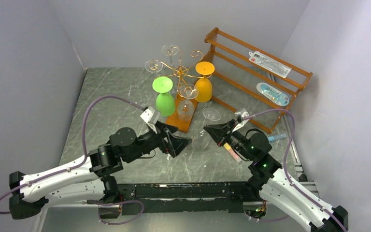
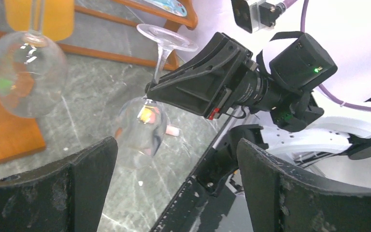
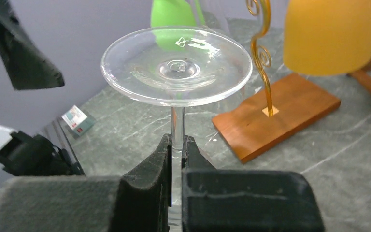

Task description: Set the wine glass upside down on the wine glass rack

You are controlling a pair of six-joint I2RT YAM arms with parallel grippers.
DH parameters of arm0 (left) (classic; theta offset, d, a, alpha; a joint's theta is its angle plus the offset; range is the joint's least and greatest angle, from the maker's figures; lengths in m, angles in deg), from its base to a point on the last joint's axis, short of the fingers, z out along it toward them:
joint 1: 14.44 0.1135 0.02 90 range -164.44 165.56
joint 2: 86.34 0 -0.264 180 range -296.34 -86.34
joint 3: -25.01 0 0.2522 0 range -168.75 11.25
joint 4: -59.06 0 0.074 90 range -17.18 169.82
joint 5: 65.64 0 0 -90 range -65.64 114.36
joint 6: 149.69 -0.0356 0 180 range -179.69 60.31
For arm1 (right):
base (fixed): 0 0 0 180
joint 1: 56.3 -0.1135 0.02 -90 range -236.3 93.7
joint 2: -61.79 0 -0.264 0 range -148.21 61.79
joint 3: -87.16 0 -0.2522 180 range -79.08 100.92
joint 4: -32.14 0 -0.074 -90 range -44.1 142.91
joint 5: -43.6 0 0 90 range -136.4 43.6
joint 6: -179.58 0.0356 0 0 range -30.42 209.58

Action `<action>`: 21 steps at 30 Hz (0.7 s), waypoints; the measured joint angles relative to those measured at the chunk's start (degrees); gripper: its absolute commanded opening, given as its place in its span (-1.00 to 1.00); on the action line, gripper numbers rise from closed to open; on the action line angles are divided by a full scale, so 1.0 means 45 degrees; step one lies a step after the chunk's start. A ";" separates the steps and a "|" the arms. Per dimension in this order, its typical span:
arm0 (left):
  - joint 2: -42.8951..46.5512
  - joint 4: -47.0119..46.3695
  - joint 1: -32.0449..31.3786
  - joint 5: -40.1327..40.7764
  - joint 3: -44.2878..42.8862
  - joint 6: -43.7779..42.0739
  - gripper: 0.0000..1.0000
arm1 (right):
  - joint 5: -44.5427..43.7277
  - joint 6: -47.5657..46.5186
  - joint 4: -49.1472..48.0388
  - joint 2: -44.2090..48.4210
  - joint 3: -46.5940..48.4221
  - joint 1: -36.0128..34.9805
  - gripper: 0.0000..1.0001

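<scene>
Right wrist view: the right gripper (image 3: 175,145) is pinched on the stem of the wine glass (image 3: 176,65), just under the foot. Foot up, bowl down — the attitude needed for hanging.
Location of glass: held well above the table (image 1: 125,96), near the front corner of the wine glass rack (image 1: 179,72) and apart from it. Not yet hung. The bowl does not touch the table.
Reason for hold: a stem grip leaves the foot free above the fingers. This is judged necessary for sliding the stem into a wire curl so that the foot rests on top.
Left gripper (image 1: 183,142): spread wide, holding nothing, facing the glass from the opposite side. Judged to be moving in to take the glass.
Glass material: clear, thin-walled and glossy, with a flat round foot and a slim stem. Likely slippery and fragile.
Finger pads: black, matt, slightly rough.
Rack: gold wire with spiral-ended arms on a central post, set in a flat orange-brown wooden base.
Occupancy: a green glass (image 1: 164,99), an orange glass (image 1: 204,84) and clear glasses (image 1: 186,104) hang inverted. One rear curl appears free — not certain.
</scene>
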 measured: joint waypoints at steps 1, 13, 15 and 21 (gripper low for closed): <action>-0.0325 0.0189 0.0000 -0.0097 -0.0335 0.0199 0.94 | 0.0185 -0.0423 -0.0078 0.0063 0.0005 0.0000 -1.00; -0.1132 0.0680 -0.0005 -0.0486 -0.0996 0.4954 0.94 | 0.2472 -0.3560 -0.0432 0.0238 0.0214 0.0000 -1.00; -0.0937 0.0248 -0.0005 -0.0491 -0.0729 0.5843 0.94 | 0.2739 -0.3677 -0.0452 0.0243 0.0214 0.0000 -1.00; -0.0651 -0.1161 0.0078 -0.0563 -0.0039 0.7650 0.94 | 0.3366 -0.3818 -0.0622 0.0389 0.0214 0.0000 -1.00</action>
